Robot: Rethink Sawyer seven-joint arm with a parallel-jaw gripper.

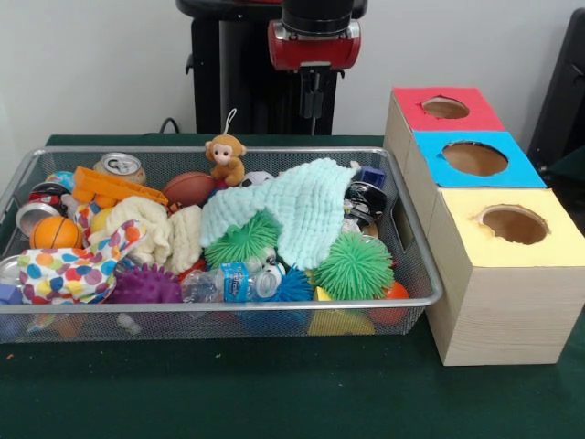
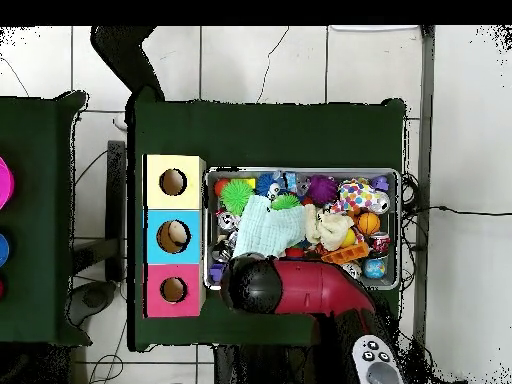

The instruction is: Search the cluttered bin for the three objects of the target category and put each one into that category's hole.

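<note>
Dark green cloth covers the surface (image 1: 274,393), with a pale wall behind it in the front view. At the left of that frame sits a wire mesh bin (image 1: 416,302) crammed with clutter: a polka-dot cloth (image 1: 69,270) at lower left, an orange ball (image 1: 53,232) just above it, a soda can (image 1: 120,165) and an orange plastic piece (image 1: 114,187) toward the upper left. Near the bin's middle lie a cream towel (image 1: 169,236), a purple spiky ball (image 1: 146,285), a small water bottle (image 1: 233,282), a brown football (image 1: 190,187) and a monkey toy (image 1: 225,157) sitting upright at the back rim. A mint green cloth (image 1: 297,210) drapes over the middle, with one green spiky ball (image 1: 242,240) at its lower edge and another green spiky ball (image 1: 355,265) to its right. Above the bin's back edge, top centre of the frame, hangs the end effector (image 1: 313,105) under the red arm, clear of the clutter; its fingers are closed. At the right stands a wooden box (image 1: 494,311) with three round holes, topped red (image 1: 475,112), blue (image 1: 430,155) and yellow (image 1: 558,242) from back to front.
</note>
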